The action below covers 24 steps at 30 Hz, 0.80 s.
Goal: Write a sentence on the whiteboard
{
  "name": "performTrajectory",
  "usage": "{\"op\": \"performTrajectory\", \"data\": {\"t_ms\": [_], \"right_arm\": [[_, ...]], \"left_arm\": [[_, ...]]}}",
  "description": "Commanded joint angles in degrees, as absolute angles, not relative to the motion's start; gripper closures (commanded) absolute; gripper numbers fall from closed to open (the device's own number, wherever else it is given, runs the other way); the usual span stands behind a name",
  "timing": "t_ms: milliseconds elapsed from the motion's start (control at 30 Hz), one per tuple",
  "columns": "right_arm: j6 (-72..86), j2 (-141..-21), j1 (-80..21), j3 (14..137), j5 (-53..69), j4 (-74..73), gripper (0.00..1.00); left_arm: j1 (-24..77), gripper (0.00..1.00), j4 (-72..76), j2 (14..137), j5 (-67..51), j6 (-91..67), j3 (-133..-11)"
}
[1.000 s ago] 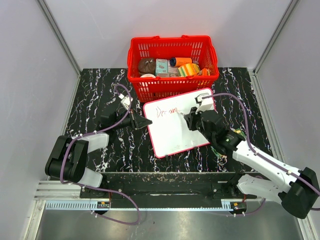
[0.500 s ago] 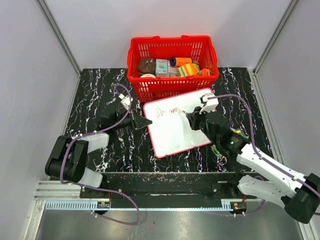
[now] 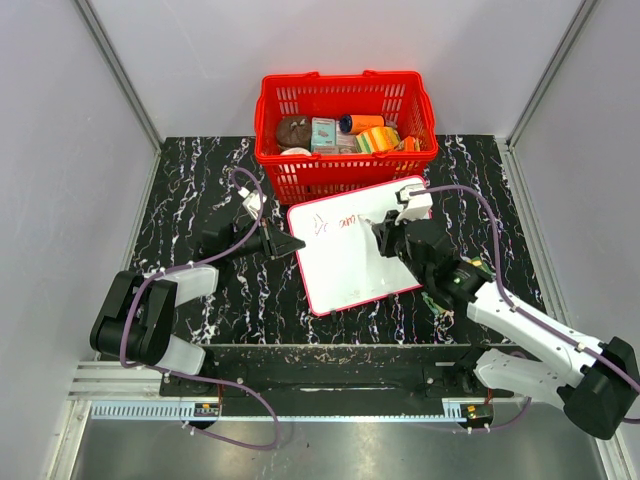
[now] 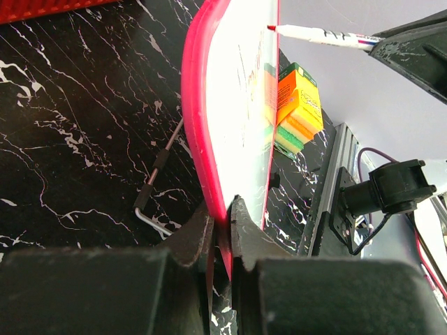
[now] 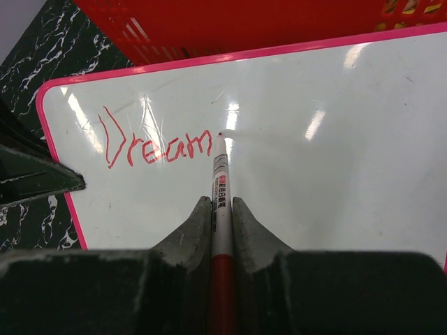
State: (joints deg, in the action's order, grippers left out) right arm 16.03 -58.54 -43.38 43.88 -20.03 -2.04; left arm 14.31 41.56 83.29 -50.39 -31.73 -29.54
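Observation:
The whiteboard (image 3: 350,255) with a pink-red rim lies in front of the red basket, its left edge pinched by my left gripper (image 3: 292,244), which is shut on the rim (image 4: 209,139). One red handwritten word, "Dream" (image 5: 155,148), stands on the board's upper left; it also shows in the top view (image 3: 340,222). My right gripper (image 3: 385,238) is shut on a red-and-white marker pen (image 5: 222,202). The pen's tip (image 5: 220,135) sits just right of the word's last letter, at or just off the board surface. The pen also shows in the left wrist view (image 4: 318,36).
The red basket (image 3: 345,100) holding several small items stands just behind the board. A metal leg of the board's stand rests on the black marbled table (image 3: 190,190) under the board's raised side. Grey walls close in on both sides.
The right gripper with the pen has barely moved, and the pen's tip is just past the end of "Dream". The left gripper still holds the board's left edge.

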Motion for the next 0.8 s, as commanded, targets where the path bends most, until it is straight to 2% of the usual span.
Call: {"op": "performTrajectory", "data": {"t_ms": [0, 767], "right_arm": [[15.6, -57.0, -42.7, 45.4, -22.8, 2.3, 1.00], [16.3, -59.1, -42.0, 44.4, -20.8, 2.0, 1.00]], "left_arm": [[15.2, 1.00, 40.5, 82.8, -49.0, -22.8, -30.2], [15.3, 1.00, 39.4, 82.4, -48.6, -22.1, -30.3]]}}
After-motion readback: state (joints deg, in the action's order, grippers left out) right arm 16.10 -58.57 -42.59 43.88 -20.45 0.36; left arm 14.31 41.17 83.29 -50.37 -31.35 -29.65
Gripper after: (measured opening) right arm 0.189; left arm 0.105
